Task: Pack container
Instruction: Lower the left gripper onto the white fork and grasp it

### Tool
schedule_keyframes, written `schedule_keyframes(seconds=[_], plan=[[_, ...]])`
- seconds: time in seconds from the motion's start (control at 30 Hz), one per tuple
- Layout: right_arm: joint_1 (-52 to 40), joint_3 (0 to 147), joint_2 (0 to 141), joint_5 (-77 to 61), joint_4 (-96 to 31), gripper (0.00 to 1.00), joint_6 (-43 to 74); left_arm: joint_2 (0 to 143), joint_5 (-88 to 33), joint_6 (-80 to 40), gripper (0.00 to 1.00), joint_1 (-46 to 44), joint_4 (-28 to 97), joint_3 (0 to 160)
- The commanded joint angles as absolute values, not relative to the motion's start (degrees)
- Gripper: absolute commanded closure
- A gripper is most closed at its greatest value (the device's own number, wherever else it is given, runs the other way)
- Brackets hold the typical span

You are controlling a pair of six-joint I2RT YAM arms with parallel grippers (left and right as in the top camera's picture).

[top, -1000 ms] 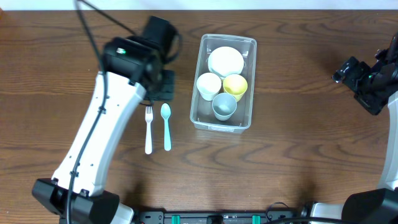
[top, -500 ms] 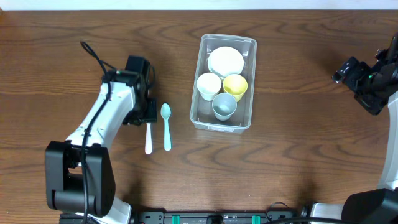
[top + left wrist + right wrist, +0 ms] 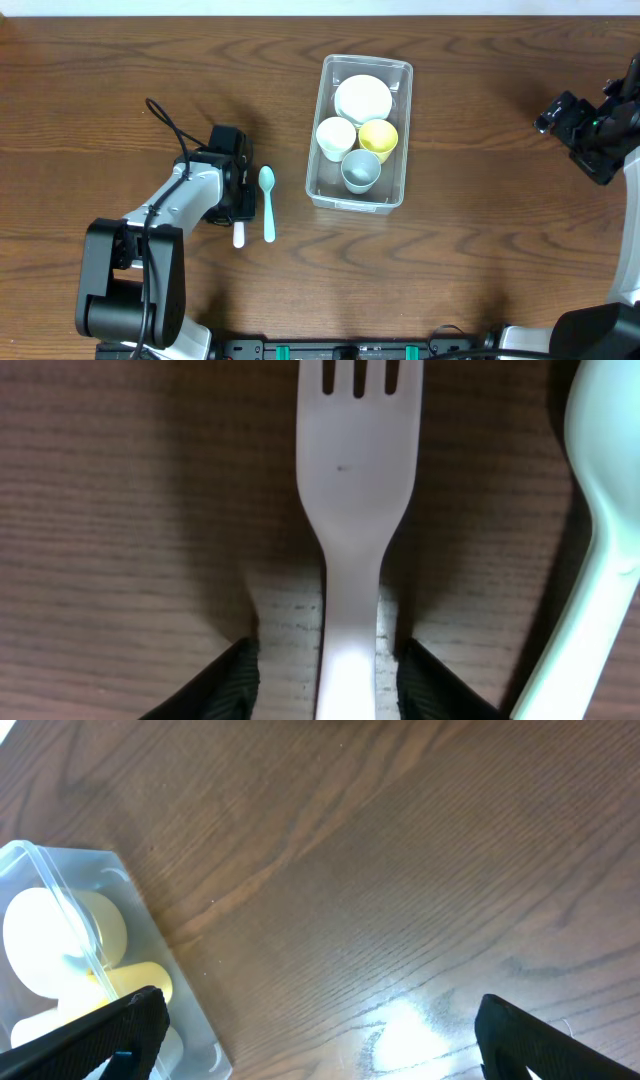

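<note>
The left arm (image 3: 170,205) has dropped and folded in toward its base; a second ago it stretched long and high above the table (image 3: 480,250), its black head up past the tines; half a second ago it was lower, over the upper part of the white fork (image 3: 238,237); now the left tool (image 3: 238,198) lies low on the fork, hiding all but the handle's end from overhead; the wrist view shows its fingers (image 3: 225,680) parted, one on each side of the handle.
</note>
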State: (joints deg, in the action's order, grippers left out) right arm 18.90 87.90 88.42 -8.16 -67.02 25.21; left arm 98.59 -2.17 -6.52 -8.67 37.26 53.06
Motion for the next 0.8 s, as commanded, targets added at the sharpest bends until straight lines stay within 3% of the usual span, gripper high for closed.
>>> schedule_keyframes(seconds=[0.0, 0.37, 0.6, 0.77], plan=[[19.1, 87.9, 88.3, -8.4, -67.1, 0.01, 25.2, 99.0, -2.2, -5.6, 0.70, -8.4, 36.5, 53.3], [19.1, 87.9, 88.3, -8.4, -67.1, 0.01, 25.2, 99.0, -5.5, -4.5, 0.73, -8.4, 33.7, 51.4], [19.1, 87.9, 88.3, -8.4, -67.1, 0.01, 25.2, 98.8, -5.6, -4.5, 0.89, -8.4, 35.0, 52.1], [19.1, 87.9, 88.3, -8.4, -67.1, 0.01, 25.2, 96.3, -5.6, -4.5, 0.94, -8.4, 45.3, 60.9]])
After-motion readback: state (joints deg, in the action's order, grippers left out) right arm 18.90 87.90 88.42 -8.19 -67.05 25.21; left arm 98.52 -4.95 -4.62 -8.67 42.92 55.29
